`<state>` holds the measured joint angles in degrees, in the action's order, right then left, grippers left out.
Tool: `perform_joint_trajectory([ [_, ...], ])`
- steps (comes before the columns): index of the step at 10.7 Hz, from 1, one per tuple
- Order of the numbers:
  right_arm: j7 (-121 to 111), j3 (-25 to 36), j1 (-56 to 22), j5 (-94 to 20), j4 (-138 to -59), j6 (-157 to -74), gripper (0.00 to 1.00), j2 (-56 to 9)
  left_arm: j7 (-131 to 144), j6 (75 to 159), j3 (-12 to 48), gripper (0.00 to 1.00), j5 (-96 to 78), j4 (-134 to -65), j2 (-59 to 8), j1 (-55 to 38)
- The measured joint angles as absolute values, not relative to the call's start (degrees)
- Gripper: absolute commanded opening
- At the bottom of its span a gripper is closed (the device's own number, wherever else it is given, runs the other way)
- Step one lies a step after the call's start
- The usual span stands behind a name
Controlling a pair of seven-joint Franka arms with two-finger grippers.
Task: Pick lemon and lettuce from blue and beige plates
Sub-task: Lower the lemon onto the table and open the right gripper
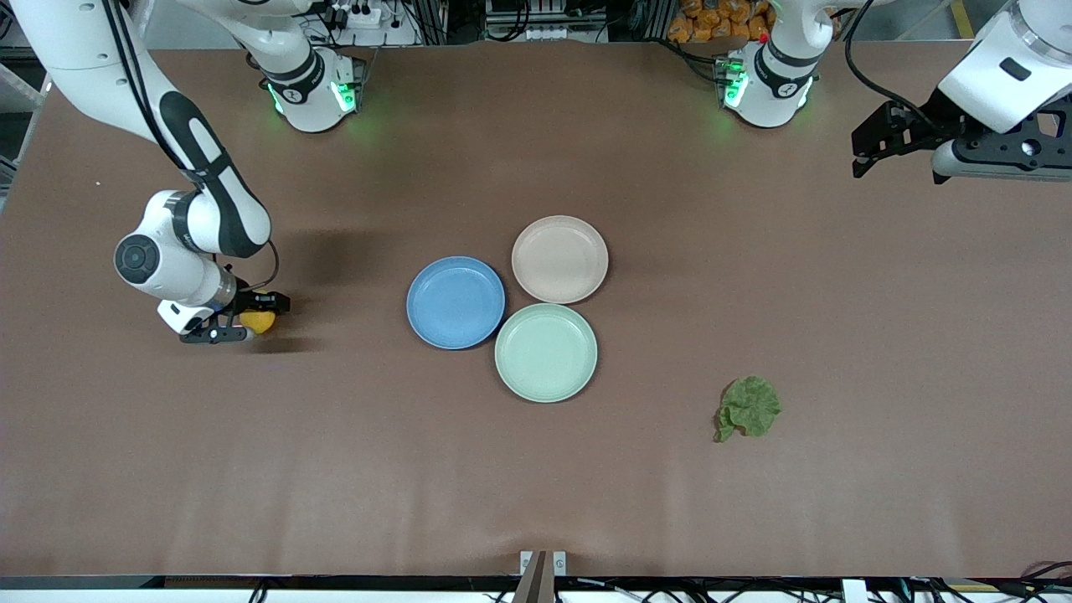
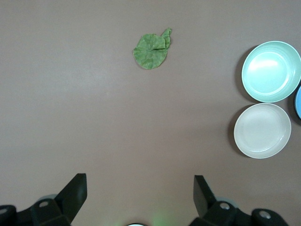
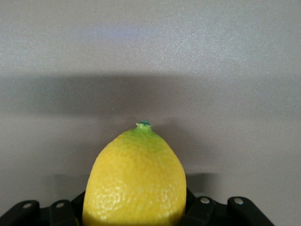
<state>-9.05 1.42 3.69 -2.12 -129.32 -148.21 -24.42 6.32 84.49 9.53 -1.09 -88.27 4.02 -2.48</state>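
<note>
My right gripper [image 1: 249,318] is shut on the lemon [image 1: 260,322], a yellow fruit with a greenish tip. It hangs low over the bare table at the right arm's end, well clear of the plates. In the right wrist view the lemon [image 3: 136,179] fills the space between the jaws of the right gripper [image 3: 135,207]. The lettuce [image 1: 748,407], a crinkled green leaf, lies flat on the table toward the left arm's end, nearer the camera than the plates. The blue plate [image 1: 456,302] and beige plate [image 1: 559,259] are empty. My left gripper [image 1: 867,151] waits open, high over the left arm's end, with the lettuce [image 2: 151,51] in its view.
A mint-green plate [image 1: 545,352] touches the blue and beige ones, nearer the camera, and is empty too. The left wrist view shows the mint plate [image 2: 272,71], the beige plate [image 2: 262,130] and a sliver of the blue plate [image 2: 298,101]. Both arm bases stand along the table's back edge.
</note>
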Motion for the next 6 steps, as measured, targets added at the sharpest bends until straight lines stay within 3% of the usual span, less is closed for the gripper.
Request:
perform_joint_trajectory([
  [4, -9.0, 1.2, 3.4, -2.2, -128.7, -147.0, 1.0, -24.5, 6.2, 84.2, 9.5, 1.0, -1.1, -87.9, 4.0, -2.4],
  [6, -9.0, 1.2, 3.4, -2.2, -124.8, -139.1, 1.0, -24.4, 4.4, 84.2, 9.5, 1.0, -1.1, -87.6, 4.0, -2.4],
])
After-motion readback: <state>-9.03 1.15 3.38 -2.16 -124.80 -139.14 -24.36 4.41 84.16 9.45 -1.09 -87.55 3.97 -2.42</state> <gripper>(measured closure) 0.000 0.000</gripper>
